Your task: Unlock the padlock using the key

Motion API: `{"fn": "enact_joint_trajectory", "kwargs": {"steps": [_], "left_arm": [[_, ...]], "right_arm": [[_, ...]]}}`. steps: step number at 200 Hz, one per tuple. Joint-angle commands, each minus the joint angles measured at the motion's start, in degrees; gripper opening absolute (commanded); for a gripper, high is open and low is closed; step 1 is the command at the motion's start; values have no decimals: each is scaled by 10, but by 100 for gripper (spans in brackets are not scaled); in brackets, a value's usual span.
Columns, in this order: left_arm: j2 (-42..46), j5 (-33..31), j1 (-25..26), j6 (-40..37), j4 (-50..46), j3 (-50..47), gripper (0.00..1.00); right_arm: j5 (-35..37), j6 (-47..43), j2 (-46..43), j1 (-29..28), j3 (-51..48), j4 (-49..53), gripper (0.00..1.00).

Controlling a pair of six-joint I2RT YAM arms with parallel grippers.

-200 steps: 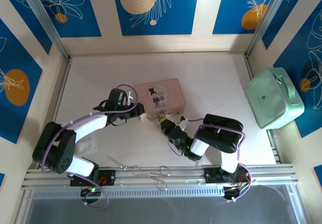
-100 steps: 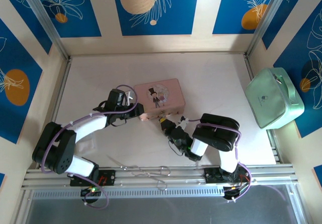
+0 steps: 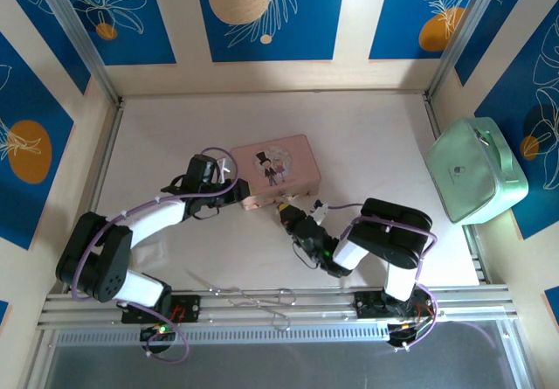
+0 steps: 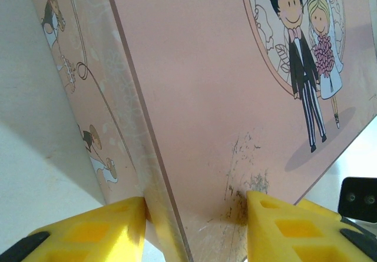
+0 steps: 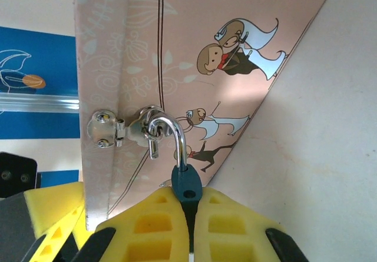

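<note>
Pink box (image 3: 278,169): lid down, contents hidden; hasp (image 5: 121,128) on front wall.
Padlock (image 5: 186,185): teal, hung from that hasp by shackle (image 5: 175,133), just off the box's front edge.
Right gripper (image 5: 187,203): yellow pads (image 5: 153,221) pinching the padlock's body.
Left gripper (image 4: 194,206): clamped across the box's left corner, lid and side wall.
Green case (image 3: 476,170): well right of box, contents hidden.
Since a second ago: right elbow (image 3: 397,223) swung rightward, away from box.
</note>
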State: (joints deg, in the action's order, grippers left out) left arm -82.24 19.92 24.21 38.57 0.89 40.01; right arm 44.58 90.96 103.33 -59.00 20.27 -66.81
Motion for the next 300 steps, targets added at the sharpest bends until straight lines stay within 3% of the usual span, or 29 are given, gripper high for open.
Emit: {"fn": "enact_joint_trajectory", "kwargs": {"steps": [1,96,300], "left_arm": [[-23,-11,-6,-18,-83,-27,44],[-27,-1,-6,-28,-81,-27,43],[-18,-5,-5,-45,-105,-13,43]], "right_arm": [[64,26,-5,16,16,7,0],[94,97,-5,16,26,67,0],[83,92,-1,19,15,27,0]]}}
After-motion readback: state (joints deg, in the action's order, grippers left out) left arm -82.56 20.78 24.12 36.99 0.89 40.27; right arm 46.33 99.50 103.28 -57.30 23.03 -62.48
